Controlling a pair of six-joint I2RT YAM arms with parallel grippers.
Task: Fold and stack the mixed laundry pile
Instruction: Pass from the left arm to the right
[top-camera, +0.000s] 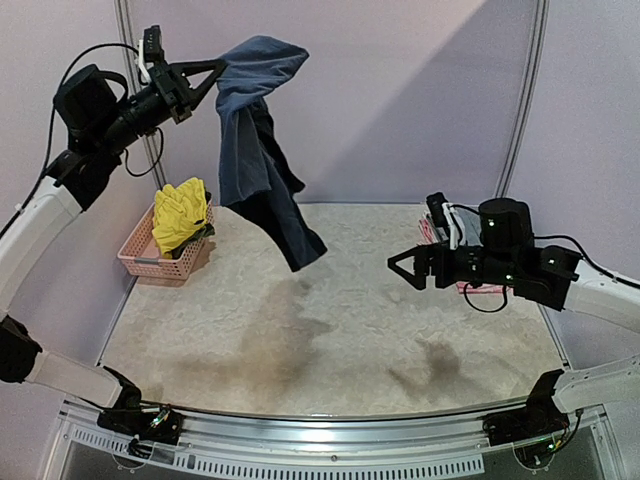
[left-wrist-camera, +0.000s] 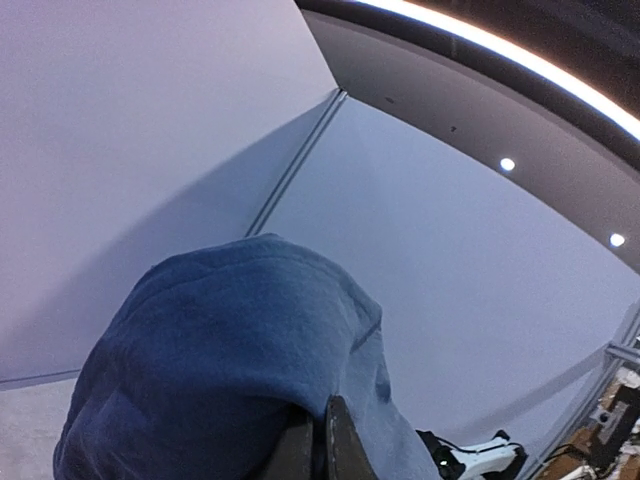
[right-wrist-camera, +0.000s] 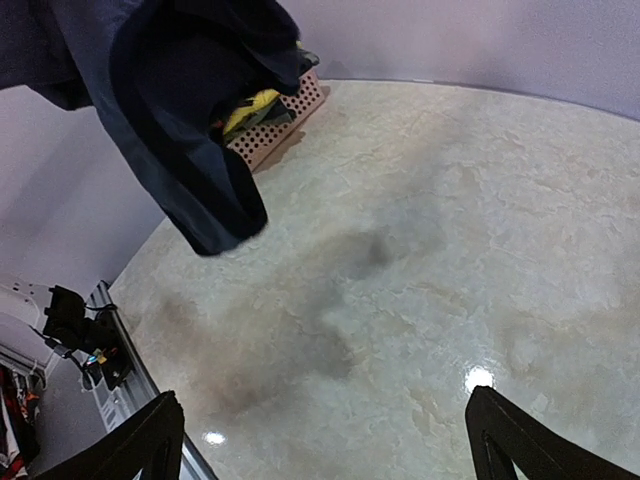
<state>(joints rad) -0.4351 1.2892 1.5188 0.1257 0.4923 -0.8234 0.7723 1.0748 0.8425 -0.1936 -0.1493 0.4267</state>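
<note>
Logging status: one garment in the air, others folded at the counter's right back. Your left jaws are pinched shut on a bunched edge of the navy blue top (top-camera: 255, 150), high above the pink basket (top-camera: 140, 262) and a little to its right. The left wrist view shows the same cloth (left-wrist-camera: 220, 350) heaped over the closed jaws. The top hangs in a twisted column, its lowest corner off the counter, right of the basket and clear of it. Your right jaws stand wide apart and hold nothing, well to the right of the basket, well above the counter and aimed at the hanging cloth. In the right wrist view the top dangles ahead with the basket behind it. In the basket, the yellow garment (top-camera: 180, 215) is draped over the rim with something darker under it; the rest of the contents are not readable. Far right of the basket, behind the right arm, a pink-and-white folded stack sits at the counter's back edge. Judgement: well under way. Done: a stack is folded, and one piece is up and out of the basket. Left: catch a second corner with the free jaws, spread the top flat, fold it, place it, then repeat for the yellow piece and whatever else the basket holds. Risk: the twist may hide the hem you want.
</note>
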